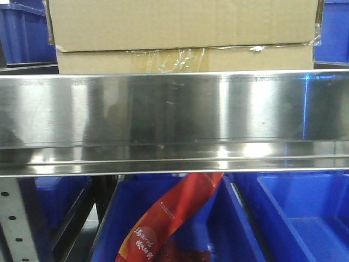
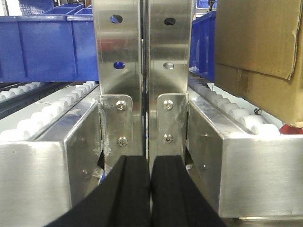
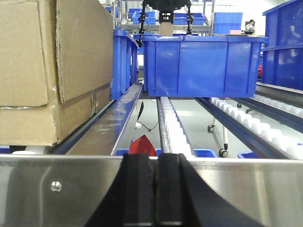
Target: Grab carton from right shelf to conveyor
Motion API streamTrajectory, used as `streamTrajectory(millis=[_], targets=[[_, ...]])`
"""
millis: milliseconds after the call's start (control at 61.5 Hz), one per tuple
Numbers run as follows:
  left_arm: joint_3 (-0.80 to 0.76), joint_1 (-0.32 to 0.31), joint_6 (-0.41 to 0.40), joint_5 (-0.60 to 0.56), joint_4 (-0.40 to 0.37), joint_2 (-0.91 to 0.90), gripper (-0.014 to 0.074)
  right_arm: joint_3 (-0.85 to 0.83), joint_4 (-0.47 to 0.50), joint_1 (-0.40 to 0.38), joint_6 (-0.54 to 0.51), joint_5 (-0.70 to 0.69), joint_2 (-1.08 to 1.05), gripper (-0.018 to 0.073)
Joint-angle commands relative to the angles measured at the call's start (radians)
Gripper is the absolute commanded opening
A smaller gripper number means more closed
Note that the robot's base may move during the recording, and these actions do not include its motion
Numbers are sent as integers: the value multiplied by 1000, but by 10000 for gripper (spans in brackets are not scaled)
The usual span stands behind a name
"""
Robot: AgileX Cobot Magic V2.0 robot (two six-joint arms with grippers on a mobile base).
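- carton sits on shelf straight ahead, behind its shiny front rail; blue bins beside + below.
- L gripper: pads pressed together, nothing between, facing steel posts; carton up to its right, apart.
- R gripper: pads together, empty; carton to its left, apart.
- Handling (judged): big stiff corrugated box, wt unknown, prob too wide for one pincer. Press both side walls w/ two arms; avoid loose flap + crinkled tape.
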Motion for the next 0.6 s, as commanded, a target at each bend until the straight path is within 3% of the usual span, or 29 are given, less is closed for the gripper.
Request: streamTrajectory(millis=[0, 374, 585], targets=[[-3, -3, 5, -20, -5, -6, 15, -1, 3, 5, -7, -17, -7, -73], [-3, -3, 5, -20, -5, -6, 15, -1, 3, 5, -7, -31, -7, -73], [-3, -3, 5, -85, -5, -6, 15, -1, 3, 5, -7, -64, -7, -73]])
